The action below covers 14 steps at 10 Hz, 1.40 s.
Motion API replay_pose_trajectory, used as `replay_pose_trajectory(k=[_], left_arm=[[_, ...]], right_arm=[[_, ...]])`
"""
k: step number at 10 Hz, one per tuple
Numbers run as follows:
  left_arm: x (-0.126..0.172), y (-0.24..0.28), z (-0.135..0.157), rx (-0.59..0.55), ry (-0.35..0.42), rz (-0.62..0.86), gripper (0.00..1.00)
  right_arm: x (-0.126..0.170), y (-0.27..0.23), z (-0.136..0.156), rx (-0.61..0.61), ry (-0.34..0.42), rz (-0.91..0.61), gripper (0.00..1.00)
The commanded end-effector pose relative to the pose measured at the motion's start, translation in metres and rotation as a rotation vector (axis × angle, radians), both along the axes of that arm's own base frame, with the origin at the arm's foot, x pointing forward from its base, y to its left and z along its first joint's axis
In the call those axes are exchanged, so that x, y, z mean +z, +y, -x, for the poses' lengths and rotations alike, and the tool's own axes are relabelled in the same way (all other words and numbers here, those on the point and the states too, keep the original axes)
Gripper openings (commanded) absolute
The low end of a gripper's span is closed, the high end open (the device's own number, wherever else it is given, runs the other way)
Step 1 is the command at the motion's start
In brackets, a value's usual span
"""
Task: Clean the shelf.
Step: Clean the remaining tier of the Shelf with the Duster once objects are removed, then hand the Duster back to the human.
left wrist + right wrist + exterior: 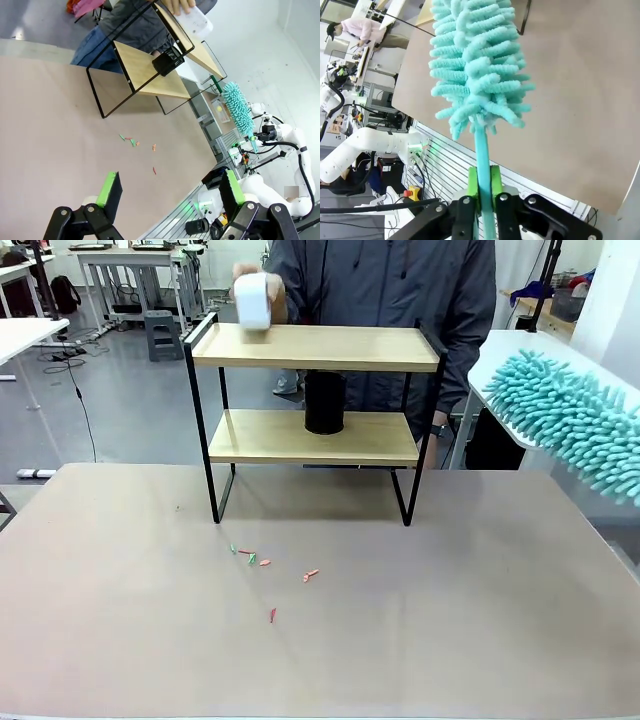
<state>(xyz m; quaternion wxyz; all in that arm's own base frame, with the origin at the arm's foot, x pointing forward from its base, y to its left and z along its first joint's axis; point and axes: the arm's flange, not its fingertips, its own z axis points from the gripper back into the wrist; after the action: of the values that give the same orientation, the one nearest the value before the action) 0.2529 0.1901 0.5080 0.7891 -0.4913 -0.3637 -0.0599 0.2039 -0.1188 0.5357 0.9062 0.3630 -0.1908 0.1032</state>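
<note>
The shelf stands at the table's far middle, two wooden boards in a black frame, and appears tilted in the left wrist view. A black cylinder sits on its lower board. Above the top board's left end, the person's hand holds a white object. My right gripper is shut on the handle of a teal fluffy duster, whose head hangs in the air right of the shelf. My left gripper is open and empty, high above the table's near side.
Several small red and green scraps lie on the tan table in front of the shelf. The person stands close behind the shelf. A white table is at the far right.
</note>
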Motion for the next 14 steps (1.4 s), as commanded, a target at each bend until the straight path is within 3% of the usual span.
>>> replay_pose_trajectory(k=[1, 7, 8, 9, 10, 11, 12, 14], left_arm=[[0.002, -0.001, -0.001, -0.002, -0.025, 0.010, 1.00], [0.000, 0.000, 0.000, 0.000, 0.000, 0.000, 1.00], [0.026, -0.022, -0.010, -0.055, -0.100, -0.088, 1.00], [0.076, -0.052, -0.028, -0.198, -0.244, -0.152, 1.00], [0.123, -0.092, -0.041, -0.326, -0.334, -0.215, 1.00], [0.155, -0.139, -0.048, -0.438, -0.404, -0.247, 1.00], [0.173, -0.196, -0.055, -0.532, -0.433, -0.254, 1.00], [0.169, -0.279, -0.056, -0.672, -0.416, -0.270, 1.00]], right_arm=[[0.001, -0.006, 0.001, 0.011, -0.009, 0.006, 0.12], [0.000, 0.000, 0.000, 0.000, 0.000, 0.000, 0.12], [0.016, -0.016, 0.003, -0.035, -0.057, 0.016, 0.12], [0.063, -0.024, -0.006, 0.007, -0.211, 0.069, 0.12], [0.113, -0.024, -0.017, 0.037, -0.312, 0.150, 0.12], [0.151, -0.008, -0.028, 0.174, -0.375, 0.184, 0.12], [0.173, 0.029, -0.039, 0.332, -0.378, 0.277, 0.12], [0.173, 0.092, -0.044, 0.712, -0.329, 0.402, 0.12]])
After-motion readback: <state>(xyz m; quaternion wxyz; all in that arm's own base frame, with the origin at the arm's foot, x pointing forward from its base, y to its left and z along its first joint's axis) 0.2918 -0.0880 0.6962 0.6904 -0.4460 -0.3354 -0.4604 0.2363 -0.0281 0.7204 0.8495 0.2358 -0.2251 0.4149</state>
